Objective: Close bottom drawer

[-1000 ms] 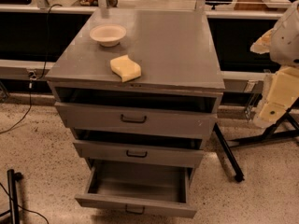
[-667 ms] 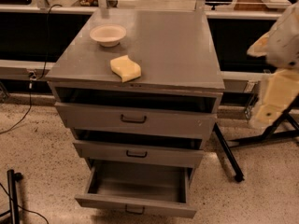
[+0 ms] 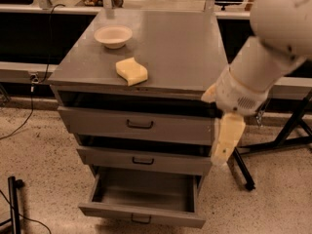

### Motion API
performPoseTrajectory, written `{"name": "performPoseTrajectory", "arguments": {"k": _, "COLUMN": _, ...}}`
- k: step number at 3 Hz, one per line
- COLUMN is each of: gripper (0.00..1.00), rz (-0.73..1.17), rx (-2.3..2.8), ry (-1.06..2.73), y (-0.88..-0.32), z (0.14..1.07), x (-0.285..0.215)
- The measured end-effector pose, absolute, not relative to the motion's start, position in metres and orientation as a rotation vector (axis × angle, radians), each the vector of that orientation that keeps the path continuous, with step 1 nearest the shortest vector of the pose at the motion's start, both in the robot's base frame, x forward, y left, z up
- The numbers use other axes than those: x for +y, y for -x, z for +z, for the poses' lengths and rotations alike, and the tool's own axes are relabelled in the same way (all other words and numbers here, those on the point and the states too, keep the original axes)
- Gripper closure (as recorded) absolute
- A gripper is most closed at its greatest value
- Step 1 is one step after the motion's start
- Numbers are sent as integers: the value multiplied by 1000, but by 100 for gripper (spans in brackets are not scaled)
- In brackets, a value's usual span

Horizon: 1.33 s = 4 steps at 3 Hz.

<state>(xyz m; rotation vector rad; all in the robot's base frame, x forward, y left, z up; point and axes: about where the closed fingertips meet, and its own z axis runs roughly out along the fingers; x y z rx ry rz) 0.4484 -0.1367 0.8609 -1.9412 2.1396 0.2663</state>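
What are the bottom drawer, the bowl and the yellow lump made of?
The bottom drawer: likely painted sheet metal, matte grey, thin folded edges. The bowl: pale, matte, ceramic or plastic, unclear. The yellow lump: probably a foam sponge, soft wavy outline. The gripper, hanging beside the cabinet's right edge, looks like cream plastic.

Grey bottom drawer — wide open, small dark handle at centre — pincer above its right side

Gripper: hung at the right front corner of the cabinet.
Bottom drawer: stood pulled out, open floor before it.
Right side: black stand leg crossed the floor.
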Motion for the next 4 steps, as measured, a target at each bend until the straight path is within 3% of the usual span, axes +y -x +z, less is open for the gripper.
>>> {"name": "performPoseTrajectory", "arguments": {"k": 2, "gripper": 0, "rz": 334, "rx": 2140, "ry": 2007, "y": -445, "z": 813, "x": -118}}
{"name": "performPoseTrajectory", "arguments": {"k": 4, "gripper": 0, "rz": 290, "rx": 2190, "ry": 1963, "y": -394, "z": 746, "x": -106}}
